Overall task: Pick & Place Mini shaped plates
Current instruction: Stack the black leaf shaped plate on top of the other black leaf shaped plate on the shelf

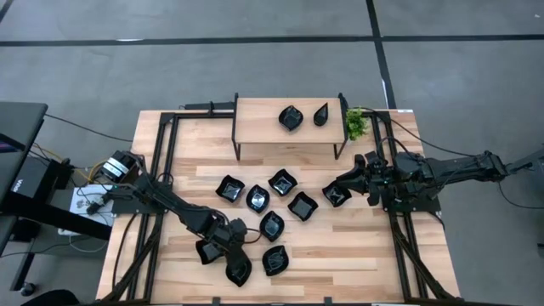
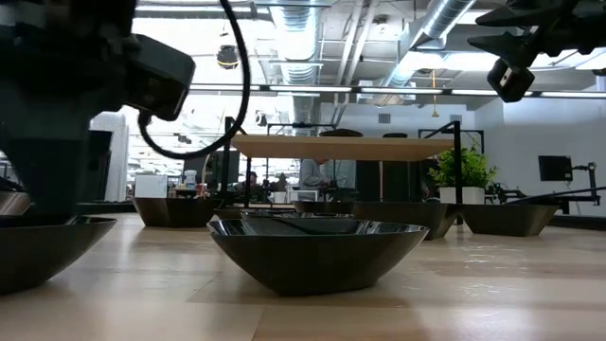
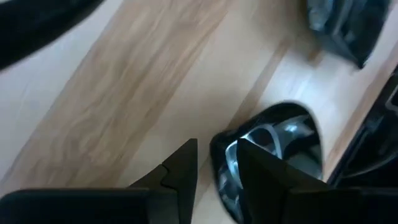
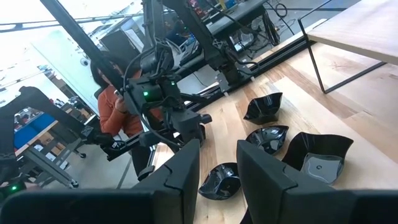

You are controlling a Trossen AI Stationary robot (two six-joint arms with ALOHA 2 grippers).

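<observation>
Wooden table (image 1: 357, 246): left gripper (image 3: 217, 168) part open at plate (image 3: 273, 149) rim; right gripper (image 1: 338, 189) state unclear.

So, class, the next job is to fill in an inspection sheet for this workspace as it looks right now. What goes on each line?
Surface: wooden table with a small raised shelf at the back.
Job's things: mini shaped plates, glossy black; two are on the shelf and the rest are spread over the table's middle and front left.
Clutter: a small green plant beside the shelf.
Grippers: the left gripper is low, at a plate's rim at the front left. The right gripper is open and raised, by the right-most plate.
Cables: bundles run along the table's left edge.
Surroundings: grey floor, and a person in an orange top beyond the table.
</observation>
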